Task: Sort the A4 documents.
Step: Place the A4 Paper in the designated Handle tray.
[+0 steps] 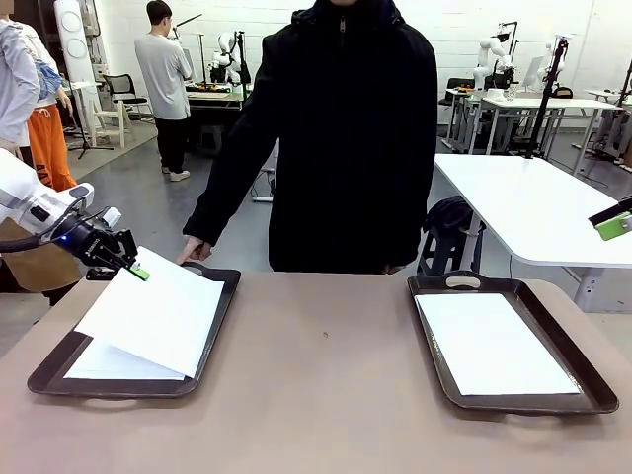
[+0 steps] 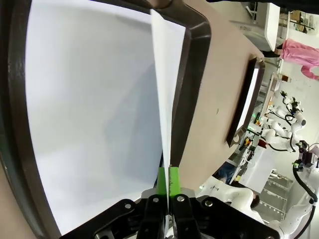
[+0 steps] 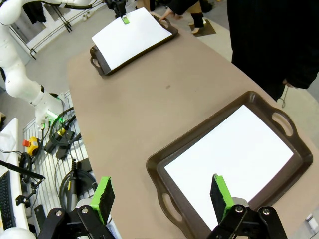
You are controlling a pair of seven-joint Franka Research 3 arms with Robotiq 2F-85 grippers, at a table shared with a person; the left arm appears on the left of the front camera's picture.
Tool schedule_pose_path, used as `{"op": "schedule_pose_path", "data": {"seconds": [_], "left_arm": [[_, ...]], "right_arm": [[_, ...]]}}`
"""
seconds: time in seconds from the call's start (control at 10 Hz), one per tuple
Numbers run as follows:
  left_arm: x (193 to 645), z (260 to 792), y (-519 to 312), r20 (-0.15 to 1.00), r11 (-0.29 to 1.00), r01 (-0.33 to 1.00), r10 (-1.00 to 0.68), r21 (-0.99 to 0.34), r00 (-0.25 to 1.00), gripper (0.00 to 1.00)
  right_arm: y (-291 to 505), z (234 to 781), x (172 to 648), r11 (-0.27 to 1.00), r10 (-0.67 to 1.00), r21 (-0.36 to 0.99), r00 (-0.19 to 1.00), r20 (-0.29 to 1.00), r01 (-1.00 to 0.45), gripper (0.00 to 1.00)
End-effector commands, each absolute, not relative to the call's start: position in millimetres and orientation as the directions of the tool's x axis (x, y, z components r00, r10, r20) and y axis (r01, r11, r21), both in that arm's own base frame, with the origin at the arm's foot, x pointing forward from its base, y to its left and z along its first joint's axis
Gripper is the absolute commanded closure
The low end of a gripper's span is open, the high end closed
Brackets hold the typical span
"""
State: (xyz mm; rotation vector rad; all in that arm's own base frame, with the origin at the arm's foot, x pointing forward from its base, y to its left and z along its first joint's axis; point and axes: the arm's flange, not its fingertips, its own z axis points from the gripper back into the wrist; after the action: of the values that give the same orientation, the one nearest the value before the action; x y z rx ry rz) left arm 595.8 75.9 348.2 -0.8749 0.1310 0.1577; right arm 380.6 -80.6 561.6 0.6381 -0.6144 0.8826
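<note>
On the left side of the table sits a dark tray (image 1: 59, 367) with white paper lying flat in it. The left gripper (image 1: 136, 269) has its two jaws squeezed tight on the far left corner of the top sheet (image 1: 158, 311). That corner is lifted up off the stack, and the rest of the sheet slopes down toward the near right side of the tray. In the left wrist view the sheet (image 2: 162, 99) stands on its edge, going straight away from the green pads (image 2: 164, 181), with more paper (image 2: 89, 109) flat below it. A person's hand (image 1: 195, 251) rests on the far rim of this tray.

The middle of the table is bare brown.

On the right is a second tray (image 1: 592, 380) with white paper (image 1: 494, 344) lying flat inside, its long side running away from the robot. The right gripper (image 3: 162, 196) hangs above the near end of it with its jaws wide apart, holding nothing.

The left arm already has the sheet, so I think it must lay it down in the left tray.
</note>
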Motion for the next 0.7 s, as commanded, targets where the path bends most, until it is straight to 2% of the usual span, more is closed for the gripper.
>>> {"op": "schedule_pose_path", "data": {"seconds": [0.0,0.4,0.6], "left_arm": [[602,340,82,-0.187,0.642,-0.18,0.058,-0.745,0.981,0.99],[619,311,97,-0.263,0.58,-0.214,0.0,-0.786,0.965,0.99],[624,306,91,-0.288,0.649,-0.24,0.033,-0.722,0.957,0.99]], "right_arm": [[-80,561,381,0.481,0.498,0.246,0.493,0.713,-0.842,0.0],[-80,561,381,0.481,0.498,0.246,0.493,0.713,-0.842,0.0],[-80,561,381,0.481,0.498,0.246,0.493,0.713,-0.842,0.0]]}}
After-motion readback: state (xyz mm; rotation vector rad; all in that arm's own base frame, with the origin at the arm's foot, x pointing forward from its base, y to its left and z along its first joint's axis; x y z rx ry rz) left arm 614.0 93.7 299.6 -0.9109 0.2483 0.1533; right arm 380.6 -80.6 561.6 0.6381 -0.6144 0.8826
